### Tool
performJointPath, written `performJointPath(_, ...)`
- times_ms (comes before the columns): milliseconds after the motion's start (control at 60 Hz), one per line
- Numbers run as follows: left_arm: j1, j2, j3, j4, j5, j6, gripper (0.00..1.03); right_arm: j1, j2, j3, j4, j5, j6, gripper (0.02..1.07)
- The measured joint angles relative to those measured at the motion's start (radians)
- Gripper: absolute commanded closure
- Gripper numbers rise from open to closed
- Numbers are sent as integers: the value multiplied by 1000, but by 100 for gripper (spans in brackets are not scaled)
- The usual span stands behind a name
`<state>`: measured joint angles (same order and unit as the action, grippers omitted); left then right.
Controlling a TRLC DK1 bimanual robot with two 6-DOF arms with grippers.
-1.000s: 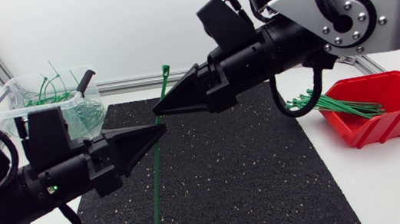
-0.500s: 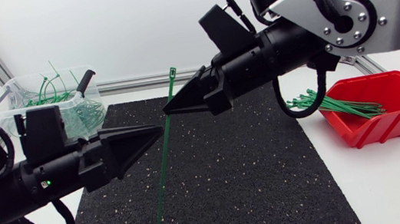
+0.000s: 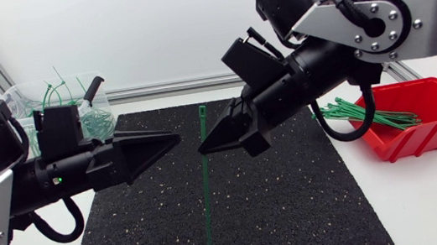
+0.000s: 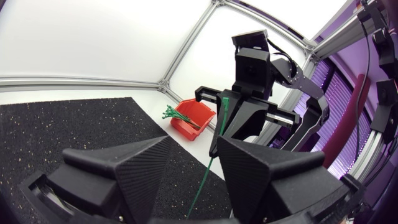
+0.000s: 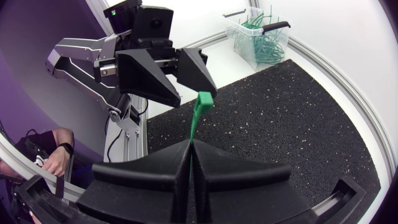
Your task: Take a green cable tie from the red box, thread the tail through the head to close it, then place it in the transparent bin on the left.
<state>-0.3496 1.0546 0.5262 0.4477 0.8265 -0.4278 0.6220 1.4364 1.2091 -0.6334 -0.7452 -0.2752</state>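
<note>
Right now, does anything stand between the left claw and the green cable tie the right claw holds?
Nothing visible does. The open left claw points at the green cable tie, held upright by the right claw; only air lies between them, above the black mat.

Seen from above, the green cable tie (image 3: 207,192) appears to run off the lower edge, its tail tip cut off. The stretch pinched in the right end effector (image 3: 202,148) is hidden by the black fingers. From the right wrist only the tie's head shows above those fingers, everything below covered. From the left wrist the tail is lost behind the left end effector (image 4: 194,142). The transparent bin (image 3: 36,85) is partly masked by the left arm (image 3: 40,184), itself cropped at the side edge. A black cable loop (image 3: 325,132) crosses the loose ties (image 3: 352,111) spilling from the red box (image 3: 423,131). The tie head's slot is small but can be made out.
</note>
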Motion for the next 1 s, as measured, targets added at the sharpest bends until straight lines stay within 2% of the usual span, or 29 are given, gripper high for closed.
performJointPath(283, 0, 49, 25, 22, 107, 113, 48, 12, 46, 1, -24, 3, -18, 102)
performJointPath(533, 0, 77, 72, -1, 214, 141, 46, 17, 71, 17, -45, 3, -18, 102)
performJointPath(717, 8, 104, 87, -13, 259, 141, 46, 17, 71, 47, -49, 2, -18, 102)
performJointPath(1000, 28, 145, 125, -13, 269, 165, 46, 18, 71, 50, -60, -2, -25, 102)
